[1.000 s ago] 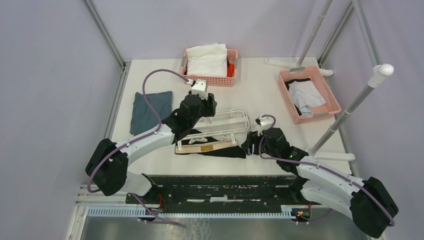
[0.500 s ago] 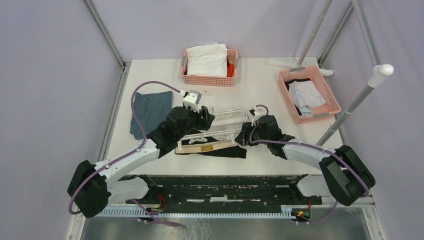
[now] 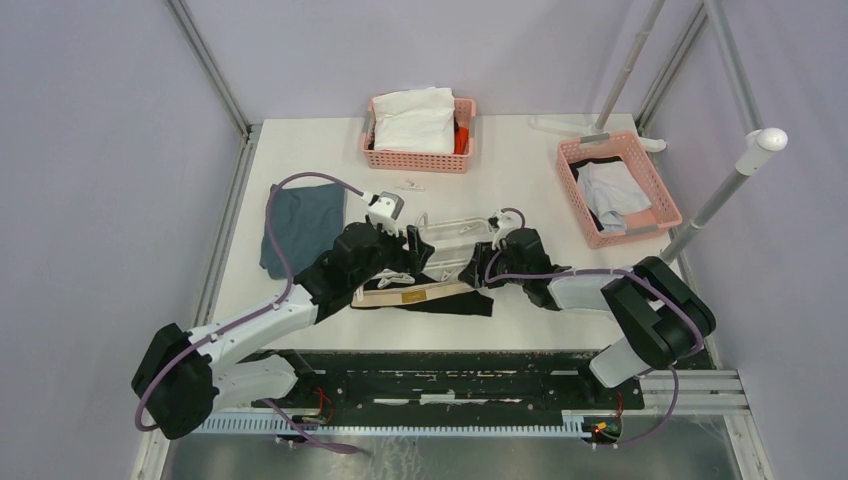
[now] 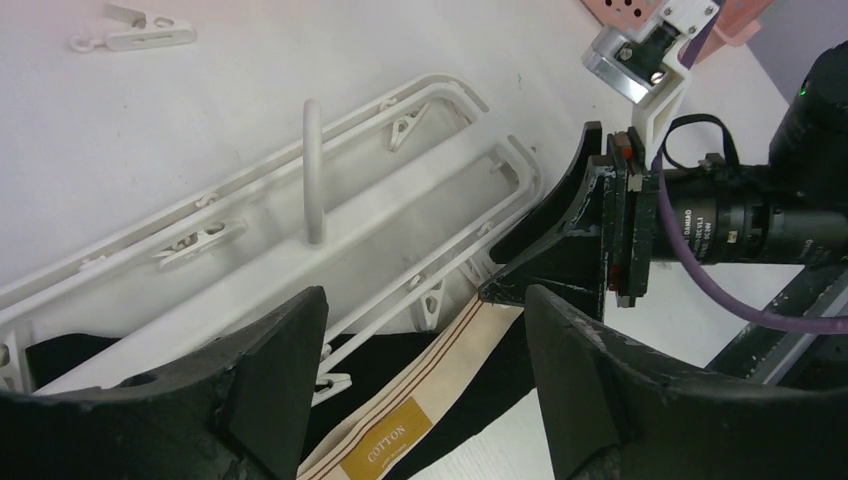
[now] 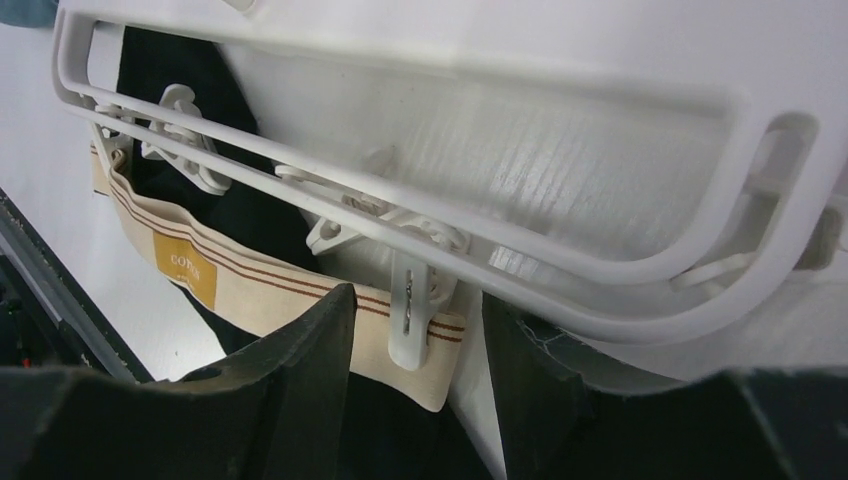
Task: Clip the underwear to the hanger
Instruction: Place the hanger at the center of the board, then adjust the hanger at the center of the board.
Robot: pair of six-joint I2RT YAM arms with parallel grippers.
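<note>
Far pink basket (image 3: 415, 161): white garment (image 3: 413, 118). Right pink basket (image 3: 578, 190): pale cloth (image 3: 612, 188). Left gripper (image 4: 425, 310) wide, empty; right gripper (image 5: 418, 300) parted astride hanger clip (image 5: 408, 328).

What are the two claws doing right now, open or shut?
Left gripper: open, holding nothing.
Right gripper: open, straddling a hanger clip, not squeezing it.

The left arm (image 3: 255, 318) and right arm (image 3: 575, 293) have white links, black joints and looping purple cables (image 4: 760, 320).
</note>
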